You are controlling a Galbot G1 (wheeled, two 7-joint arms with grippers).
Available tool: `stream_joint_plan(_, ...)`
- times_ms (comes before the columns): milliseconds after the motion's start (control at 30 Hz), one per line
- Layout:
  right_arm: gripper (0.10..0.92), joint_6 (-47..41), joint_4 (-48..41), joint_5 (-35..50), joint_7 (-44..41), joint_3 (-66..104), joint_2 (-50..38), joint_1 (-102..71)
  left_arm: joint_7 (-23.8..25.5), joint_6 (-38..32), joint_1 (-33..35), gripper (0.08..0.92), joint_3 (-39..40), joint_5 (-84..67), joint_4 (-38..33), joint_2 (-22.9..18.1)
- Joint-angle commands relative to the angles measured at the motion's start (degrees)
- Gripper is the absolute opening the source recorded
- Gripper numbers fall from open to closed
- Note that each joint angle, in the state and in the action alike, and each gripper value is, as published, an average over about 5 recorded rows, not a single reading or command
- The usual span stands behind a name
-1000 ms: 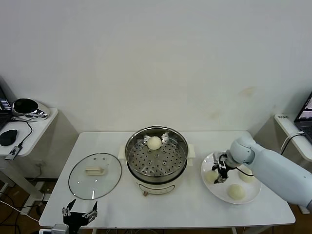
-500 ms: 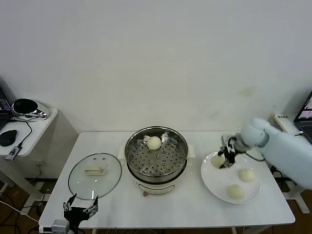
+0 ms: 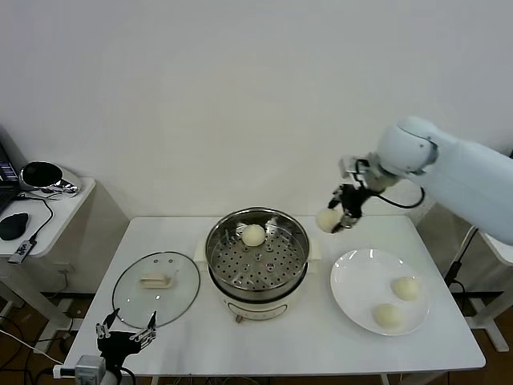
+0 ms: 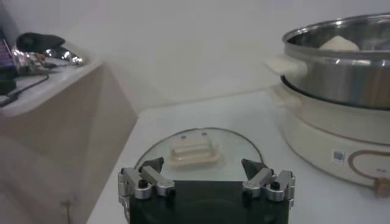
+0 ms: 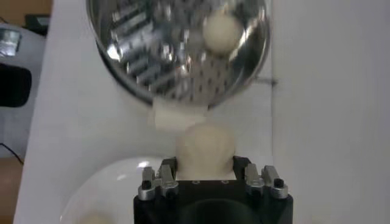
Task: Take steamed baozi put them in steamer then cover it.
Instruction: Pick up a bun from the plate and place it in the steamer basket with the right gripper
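My right gripper (image 3: pixel 337 216) is shut on a cream-white baozi (image 3: pixel 328 220), held in the air just right of the steamer (image 3: pixel 257 255); the same baozi (image 5: pixel 205 150) fills the space between its fingers in the right wrist view. One baozi (image 3: pixel 253 235) lies on the steamer's perforated tray at the back. Two more baozi (image 3: pixel 405 288) (image 3: pixel 389 315) rest on the white plate (image 3: pixel 361 281). The glass cover (image 3: pixel 155 289) with its cream handle lies flat on the table left of the steamer. My left gripper (image 3: pixel 125 337) hovers open near the table's front left edge, in front of the cover (image 4: pixel 194 152).
A side table (image 3: pixel 44 208) with a black bowl and mouse stands at the left. The steamer's cream base and side handle (image 4: pixel 285 64) sit close to the cover. Another side surface (image 3: pixel 481 216) is at the right.
My right gripper has lifted a baozi off the plate and carried it up and left toward the steamer. The left gripper barely shifted.
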Motion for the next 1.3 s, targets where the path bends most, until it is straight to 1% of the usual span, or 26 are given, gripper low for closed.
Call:
stream_joint_plan(33,0.568,-2.7,-7.0,4.6,-0.9,-4.8,17.8,4.5,-0.1,0.0,0.1,0.823,-0.6,0.1,-1.6,-0.5)
stream_joint_plan(233,0.568,-3.1,-12.6,3.2,-1.1,-5.5,24.5,1.2,-0.2,0.0,0.6,0.823,-0.7,0.2,-2.5,-0.8)
stream_joint_plan(733,0.568,-2.8,-24.4,-0.4,-0.9,-5.1,33.7,-7.0,0.1,0.4,-0.6,0.823,-0.6,-0.4,-2.2,-0.7)
stream_joint_plan(933,0.568,-2.6,-26.0,-1.9,-0.6,-4.7,35.6,-9.7,0.1,0.5,-0.7,0.823,-0.5,-0.6,-2.0,-0.8)
stream_joint_plan(1300,0.568,-2.3,-26.9,-2.9,1.9,-4.0,36.3,-12.9,0.2,0.5,-1.0,0.823,-0.3,-0.7,-1.4,-0.4)
